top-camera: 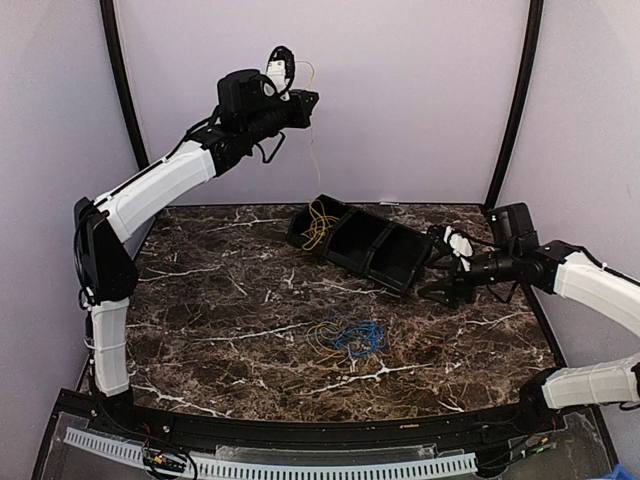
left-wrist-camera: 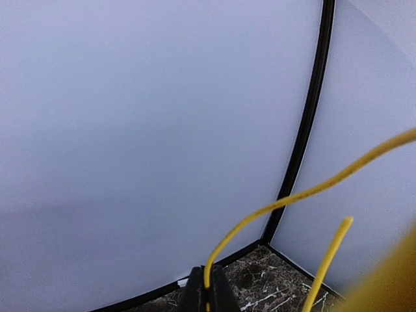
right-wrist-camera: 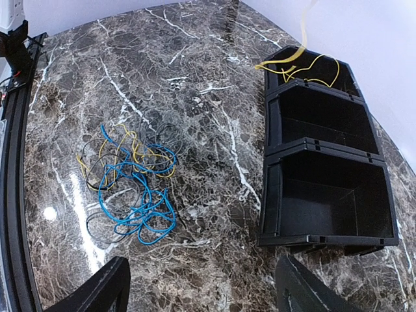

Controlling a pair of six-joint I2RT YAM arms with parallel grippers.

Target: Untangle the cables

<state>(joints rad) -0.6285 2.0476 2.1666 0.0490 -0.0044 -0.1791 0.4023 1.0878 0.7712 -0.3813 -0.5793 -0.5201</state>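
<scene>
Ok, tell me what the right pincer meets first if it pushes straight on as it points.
Probably bare marble tabletop, between the cable tangle and the black bin; depth is hard to judge.

Left arm raised high, left gripper (left-wrist-camera: 208,294) pinched tight on yellow cable (left-wrist-camera: 325,184). Right arm low, reaching forward, right gripper (right-wrist-camera: 201,286) jaws spread wide.

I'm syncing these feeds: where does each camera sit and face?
Top external: above and behind, looking down on the table; left arm and right arm show.
Left wrist: raised high, facing back wall; shut left pincer clamps a yellow cable.
Right wrist: low, right side, facing tray and cable tangle; open right pincer shows.
Top and right wrist share tray and tangle.
</scene>
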